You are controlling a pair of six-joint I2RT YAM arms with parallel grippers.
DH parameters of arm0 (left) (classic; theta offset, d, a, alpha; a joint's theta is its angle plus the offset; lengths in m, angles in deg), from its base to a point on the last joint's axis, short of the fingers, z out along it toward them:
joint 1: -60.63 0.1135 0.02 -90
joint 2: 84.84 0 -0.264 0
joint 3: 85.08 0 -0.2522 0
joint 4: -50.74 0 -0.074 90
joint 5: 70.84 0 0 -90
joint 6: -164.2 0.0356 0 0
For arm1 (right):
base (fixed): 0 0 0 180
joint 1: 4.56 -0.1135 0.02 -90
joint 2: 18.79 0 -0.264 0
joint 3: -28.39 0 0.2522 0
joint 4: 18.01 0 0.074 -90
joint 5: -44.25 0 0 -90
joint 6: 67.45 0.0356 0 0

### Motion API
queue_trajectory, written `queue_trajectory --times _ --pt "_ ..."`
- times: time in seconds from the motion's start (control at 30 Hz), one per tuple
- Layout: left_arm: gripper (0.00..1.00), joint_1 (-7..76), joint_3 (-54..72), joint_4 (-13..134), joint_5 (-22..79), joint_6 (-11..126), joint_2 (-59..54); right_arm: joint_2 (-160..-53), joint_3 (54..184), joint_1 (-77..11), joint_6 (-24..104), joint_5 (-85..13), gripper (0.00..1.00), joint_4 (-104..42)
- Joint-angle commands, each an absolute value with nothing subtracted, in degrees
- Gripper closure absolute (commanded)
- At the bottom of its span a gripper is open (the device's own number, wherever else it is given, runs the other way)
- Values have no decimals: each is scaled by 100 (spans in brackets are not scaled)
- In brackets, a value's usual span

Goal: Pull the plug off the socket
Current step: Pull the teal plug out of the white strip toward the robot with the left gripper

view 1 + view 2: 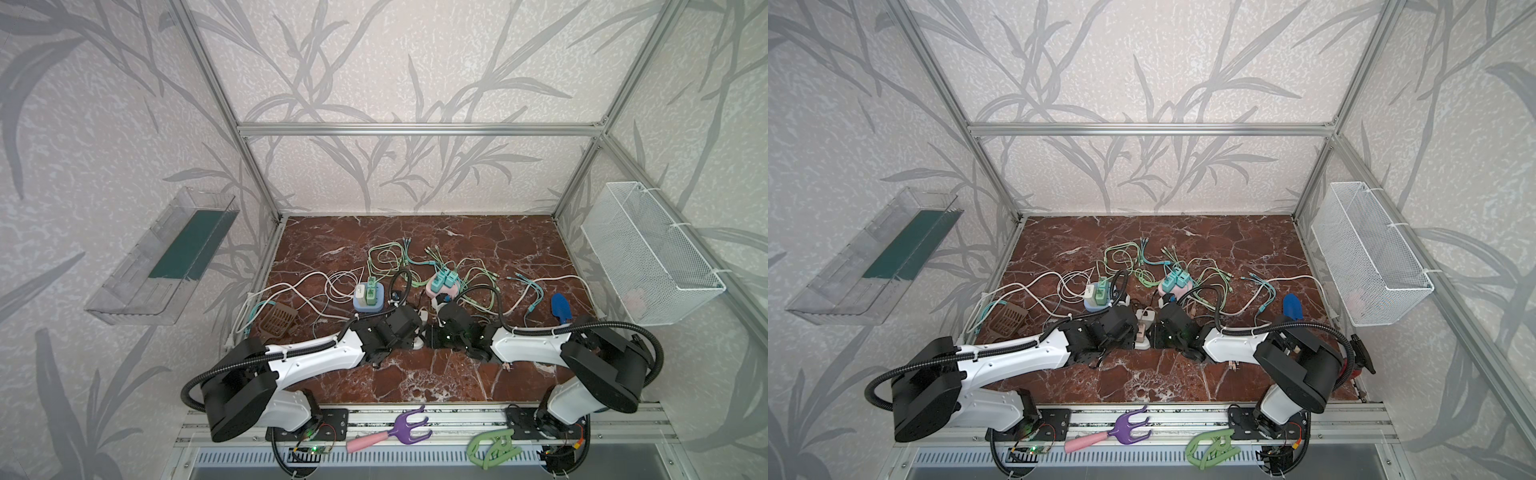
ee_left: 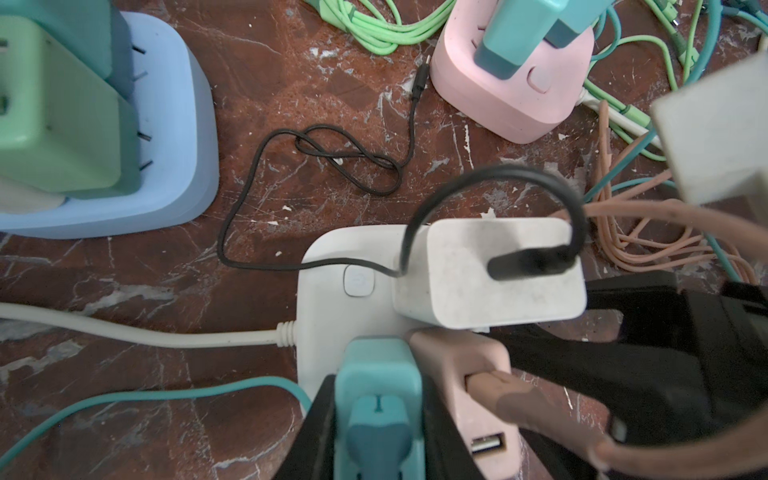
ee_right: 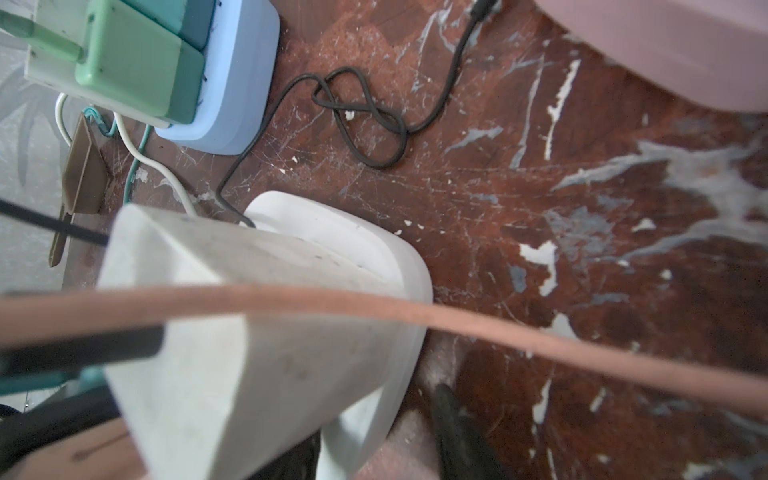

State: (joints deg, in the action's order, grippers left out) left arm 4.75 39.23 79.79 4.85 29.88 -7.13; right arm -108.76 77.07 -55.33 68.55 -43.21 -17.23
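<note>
The near socket (image 2: 332, 299), bearing plugs (image 2: 490, 274), lies on the table (image 1: 415, 374) before the left socket (image 2: 178, 124) and right socket (image 2: 498, 104).

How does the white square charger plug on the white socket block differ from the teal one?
The white square charger plug has a black cable plugged in; the teal charger plug has a teal connector. The left tool is shut on the teal charger plug; the white square charger plug stands outside that grip. Only the white one stands on the white socket block.

We count three socket blocks: blue block (image 2: 178, 124), pink block (image 2: 498, 99), white block (image 2: 332, 307). At the fingers (image 2: 316, 436) of the left gripper (image 2: 376, 390) the white block bears two plugs: pink plug (image 2: 457, 365), white plug (image 2: 490, 274). The pink block bears two, the blue block three.
</note>
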Motion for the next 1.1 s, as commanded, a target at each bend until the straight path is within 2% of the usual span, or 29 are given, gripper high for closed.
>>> queue_trajectory --times 0.0,0.23,0.47,0.7,1.07 --pt "87 394 3726 7932 333 2842 -1073 -10925 7636 -5460 6735 -4474 56 -2241" --pt "87 394 4097 7752 144 2806 -1634 -10872 7637 -5374 6655 -4527 56 -2318" --pt "87 446 4366 8357 39 2648 -1892 -10666 7444 -5256 6594 -4427 54 -2050" --pt "86 524 4957 8262 585 2731 -2729 -10545 7283 -5150 6490 -4386 51 -1783" --pt "85 526 5363 7929 1645 2798 -3046 -10624 7301 -5106 6513 -4173 51 -1523"
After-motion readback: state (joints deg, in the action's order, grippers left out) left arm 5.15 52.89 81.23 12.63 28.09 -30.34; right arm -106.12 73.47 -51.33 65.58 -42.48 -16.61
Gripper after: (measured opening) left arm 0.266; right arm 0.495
